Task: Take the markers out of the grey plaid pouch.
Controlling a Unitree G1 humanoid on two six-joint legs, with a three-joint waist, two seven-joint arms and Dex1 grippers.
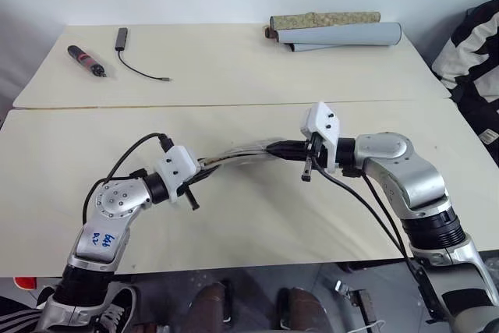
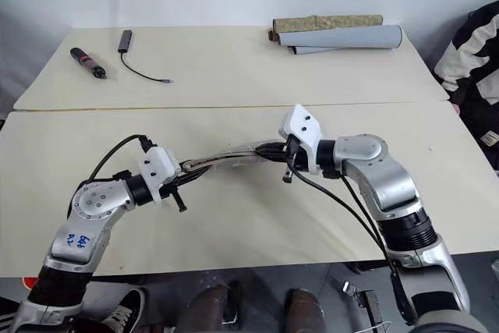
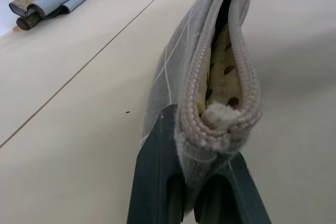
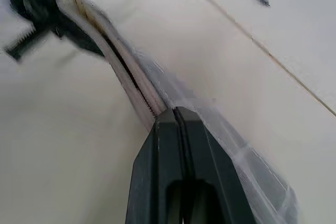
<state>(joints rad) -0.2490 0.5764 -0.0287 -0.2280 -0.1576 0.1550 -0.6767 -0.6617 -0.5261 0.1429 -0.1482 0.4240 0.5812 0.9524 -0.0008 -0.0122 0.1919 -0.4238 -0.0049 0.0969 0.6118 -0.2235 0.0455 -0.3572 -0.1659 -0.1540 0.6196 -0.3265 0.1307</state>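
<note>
Above the near worktop (image 1: 257,224), the grey plaid pouch (image 1: 238,153) is hanging stretched between the two hands, clear of the surface. The left hand (image 3: 197,182) is clamping one end of it, fingers pinched on the fabric just below the zip end. The right hand (image 4: 178,129) is pressing its fingers together at the other end, seemingly on the pouch's edge beside the zip line, though whether it is gripping the slider or only cloth I cannot tell. Seen from the left wrist, the mouth is gaping enough to show the speckled lining; no markers are showing inside it. For this step, the left hand should be keeping its hold firm and level while the right is working the opening wider along the zip, pulling straight along the seam rather than twisting, so the fabric is not slipping from either pinch and the contents are not spilling out unguided
</note>
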